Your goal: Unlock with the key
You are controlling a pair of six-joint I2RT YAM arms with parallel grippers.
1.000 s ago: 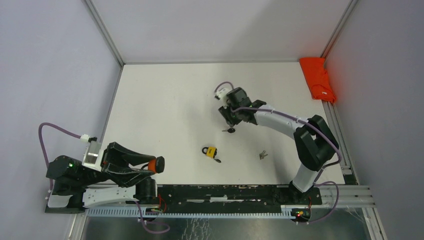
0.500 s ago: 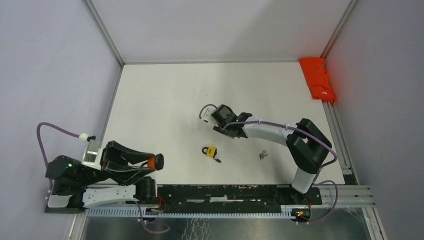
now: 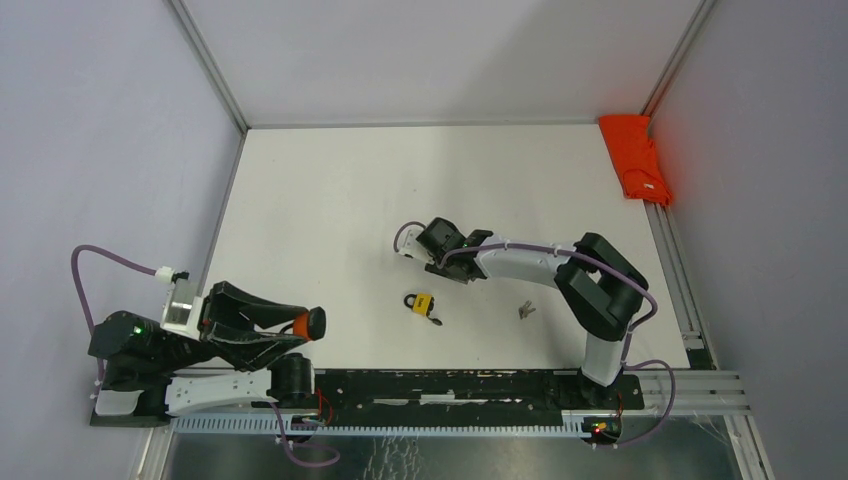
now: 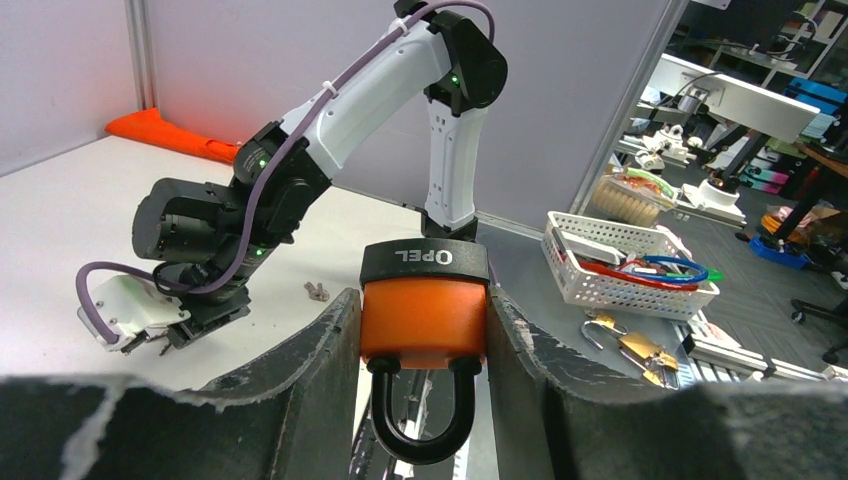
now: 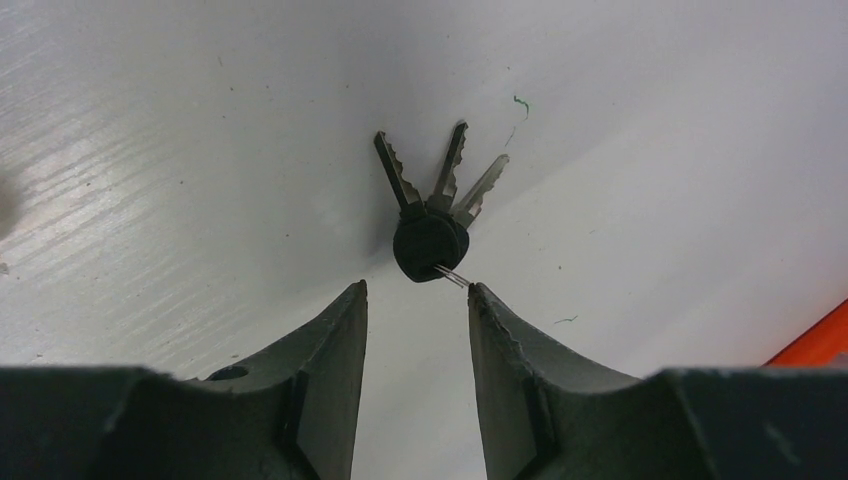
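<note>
My left gripper [image 4: 424, 298] is shut on an orange padlock [image 4: 424, 322] with a black cap and a black shackle, held high above the table's near left edge [image 3: 304, 324]. A bunch of three keys [image 5: 430, 215] with a black head lies flat on the white table. Just short of that head, my right gripper [image 5: 417, 291] is open, and the thin key ring touches its right fingertip. From above, the right gripper [image 3: 440, 260] reaches low over mid-table and hides the keys.
A small yellow padlock [image 3: 422, 303] with a key in it lies just in front of the right gripper. Small metal keys [image 3: 524, 310] lie to the right. A red cloth [image 3: 636, 157] rests at the far right edge. Walls enclose the table.
The right arm has swung left and toward the near side, coming down over the key bunch, which no longer shows from above. The left arm and its padlock have hardly moved.
</note>
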